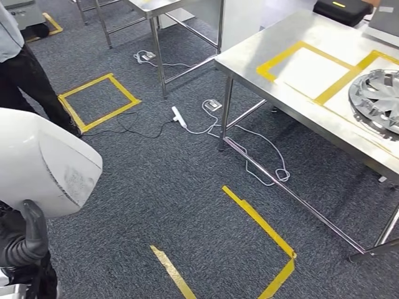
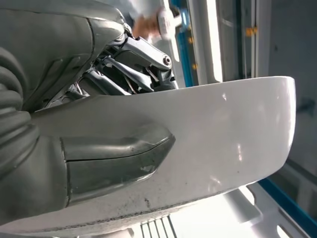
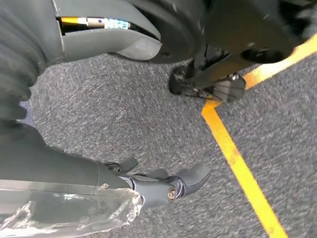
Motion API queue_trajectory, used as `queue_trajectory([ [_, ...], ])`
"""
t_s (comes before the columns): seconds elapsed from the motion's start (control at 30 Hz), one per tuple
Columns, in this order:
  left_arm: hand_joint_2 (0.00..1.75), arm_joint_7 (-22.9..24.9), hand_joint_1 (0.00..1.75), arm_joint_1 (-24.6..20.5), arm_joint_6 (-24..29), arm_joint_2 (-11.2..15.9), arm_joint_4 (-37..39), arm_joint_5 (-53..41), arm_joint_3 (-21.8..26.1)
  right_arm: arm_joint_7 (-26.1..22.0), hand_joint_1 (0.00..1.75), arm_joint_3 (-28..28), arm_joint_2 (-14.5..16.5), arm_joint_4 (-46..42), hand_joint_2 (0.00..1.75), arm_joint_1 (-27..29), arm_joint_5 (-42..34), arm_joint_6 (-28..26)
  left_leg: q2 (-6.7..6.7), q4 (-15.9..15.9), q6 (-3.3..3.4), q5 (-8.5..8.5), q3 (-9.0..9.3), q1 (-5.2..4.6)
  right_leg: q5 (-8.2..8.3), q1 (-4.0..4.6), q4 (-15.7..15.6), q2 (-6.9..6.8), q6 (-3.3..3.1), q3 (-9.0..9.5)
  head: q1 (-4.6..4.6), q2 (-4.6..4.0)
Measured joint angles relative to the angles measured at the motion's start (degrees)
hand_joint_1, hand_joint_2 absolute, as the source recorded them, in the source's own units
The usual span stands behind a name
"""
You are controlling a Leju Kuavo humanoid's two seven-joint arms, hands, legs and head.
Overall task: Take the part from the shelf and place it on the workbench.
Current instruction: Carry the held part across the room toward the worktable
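At lower left, the left hand (image 1: 28, 240) grasps the white part (image 1: 45, 165). No writing is readable. The right hand (image 3: 164, 186) hangs released above the carpet (image 3: 123, 114), fingers spread.

My left hand (image 2: 93, 124) has a grey ribbed cover at the wrist, like a bellows, running into a smooth grey shell. Its thumb is thick and grey, with a darker, glossy panel set into the side and a fine seam along the edge. Behind it my fingers (image 2: 142, 64) are dark metal links, slim and shiny, joined by a round silver pin. In the head view the same hand (image 1: 28, 240) looks black and matte. My right hand (image 3: 123, 183) is dark grey too, with the same ribbed cover; its fingers (image 3: 186, 178) are slender, tapering to flat tips, with a small brass-coloured screw at one link.
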Motion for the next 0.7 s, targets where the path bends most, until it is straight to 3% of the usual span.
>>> queue_trajectory([
  [0.03,1.75,0.0,1.75,0.1,0.0,0.0,0.0,-0.1,0.1,0.0,0.00,0.0,0.0,0.0,1.75,0.0,0.0,0.0,0.78,0.0,-0.01,-0.05,0.02,-0.02,0.08,-0.08,1.1,-0.17,0.14,-0.45,0.03,0.00],
  [0.07,1.75,0.0,1.75,0.1,0.1,-0.1,0.0,-0.3,0.2,0.0,0.00,0.0,0.0,0.0,1.75,0.1,0.0,0.0,1.50,0.0,-0.08,-0.11,0.09,-0.01,1.26,-0.14,-0.2,-0.39,0.21,0.35,0.04,0.00],
  [0.1,1.75,0.0,1.75,0.2,0.1,-0.1,0.0,-0.3,0.3,0.0,0.00,0.0,0.0,0.0,1.75,0.2,0.0,0.0,2.17,0.0,-0.20,-0.20,0.21,0.00,3.09,-0.18,-3.5,-0.99,0.21,2.22,0.05,0.00],
  [0.13,1.75,0.0,1.75,0.2,0.1,-0.2,0.0,-0.4,0.4,0.0,0.00,0.0,0.0,0.0,1.75,0.2,0.0,0.0,2.78,0.0,-0.41,-0.34,0.37,-0.07,4.63,-0.11,-7.7,-2.42,0.16,4.49,0.06,0.00],
  [0.2,1.75,0.0,1.75,0.3,0.2,-0.3,0.0,-0.4,0.6,0.0,0.00,0.0,0.0,0.0,1.75,0.0,0.1,0.0,3.86,0.2,-0.98,-0.63,0.61,-0.42,6.26,0.16,-13.6,-4.57,-0.39,7.86,-0.01,0.00],
  [0.23,1.75,0.0,1.75,0.3,0.3,-0.3,0.0,-0.5,0.7,0.0,0.00,0.0,0.0,0.0,1.75,-0.1,0.1,0.0,4.38,0.3,-1.26,-0.71,0.70,-0.60,6.24,0.32,-14.5,-4.96,-0.74,8.34,-0.05,0.00],
  [0.3,1.75,0.0,1.75,0.4,0.3,-0.3,0.0,-0.5,0.8,0.0,0.00,0.0,0.0,0.0,1.75,0.0,0.2,0.0,5.21,0.3,-1.76,-0.86,0.89,-0.61,6.41,0.37,-14.7,-3.70,-1.50,8.20,-0.10,0.00],
  [0.33,1.75,0.0,1.75,0.4,0.4,-0.3,0.0,-0.6,0.9,0.0,0.00,0.0,0.0,0.0,1.75,0.1,0.3,0.0,4.69,0.6,-2.07,-1.29,0.91,-0.47,6.53,0.30,-14.7,-3.13,-1.84,8.19,-0.12,0.00],
  [0.4,1.75,0.0,1.75,0.4,0.4,-0.4,0.0,-0.6,1.0,0.0,0.00,0.0,0.0,0.0,1.75,0.2,0.4,0.0,2.02,3.9,-2.57,-3.87,-0.32,-0.19,6.82,0.07,-14.9,-1.92,-2.53,8.34,-0.30,0.00],
  [0.43,1.75,0.0,1.75,0.5,0.5,-0.4,0.0,-0.6,1.0,0.0,0.00,0.0,0.0,0.0,1.75,0.1,0.4,0.0,0.51,7.3,-2.67,-5.85,-1.79,-0.13,6.89,0.06,-14.9,-1.26,-2.76,8.29,-0.42,0.00],
  [0.5,1.75,0.0,1.75,0.7,0.5,-0.4,0.0,-0.7,1.1,0.0,0.00,0.0,0.0,0.0,1.75,0.0,0.4,0.1,-0.60,14.6,-2.62,-8.85,-5.24,-0.13,6.95,0.15,-14.9,0.04,-3.03,8.25,-0.51,0.00],
  [0.53,1.75,0.0,1.75,0.8,0.6,-0.4,0.0,-0.8,1.1,0.0,0.00,0.0,0.0,0.0,1.75,0.0,0.4,0.1,-0.69,16.3,-2.55,-8.85,-6.19,-0.14,6.96,0.22,-14.9,0.62,-3.08,8.28,-0.52,0.00],
  [0.57,1.75,0.0,1.75,0.8,0.7,-0.4,0.0,-0.9,1.1,0.0,0.00,0.0,0.0,0.0,1.75,0.1,0.5,0.1,-0.72,16.0,-2.41,-7.70,-6.21,-0.14,6.95,0.27,-14.9,1.11,-3.11,8.38,-0.51,0.00],
  [0.63,1.75,0.0,1.75,0.8,0.7,-0.4,0.0,-1.2,1.2,0.0,0.00,0.0,0.0,0.0,1.75,0.3,0.5,0.1,-0.99,9.9,-1.95,-3.25,-3.74,-0.15,6.88,0.33,-14.9,1.91,-3.04,8.66,-0.52,0.00],
  [0.7,1.75,0.0,1.75,0.7,0.8,-0.5,0.0,-1.3,1.2,0.0,0.00,0.0,0.0,0.1,1.75,0.2,0.6,0.1,-1.66,3.4,-1.48,-0.45,-1.09,-0.24,6.72,0.55,-14.6,2.41,-2.65,8.55,-0.50,0.00],
])
